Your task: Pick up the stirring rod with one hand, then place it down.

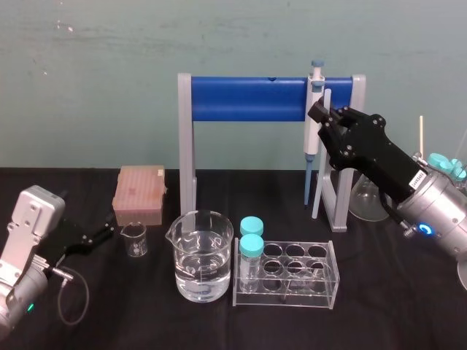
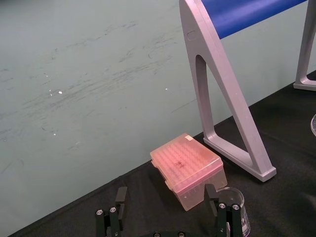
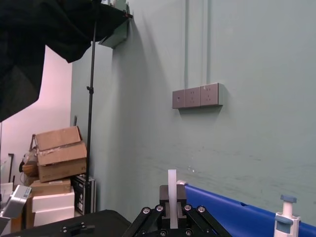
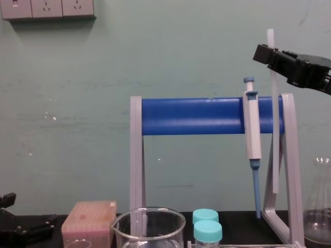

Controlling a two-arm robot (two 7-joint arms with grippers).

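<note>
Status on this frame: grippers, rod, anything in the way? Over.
Right gripper shut on stirring rod, up by the rack. Left gripper open, parked low at table's left. Rod upright, off the table. Pipette hangs close beside it.

Whitish stirring rod (image 1: 319, 186), black right hand (image 1: 322, 111), blue rack bar (image 1: 248, 98).

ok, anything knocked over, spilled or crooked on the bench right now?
Nothing stands out. The right gripper holds the stirring rod upright, close beside the pipette hanging on its stand. The beaker and tube rack stand upright, nothing spilled. The left gripper sits parked at the table's left.
</note>
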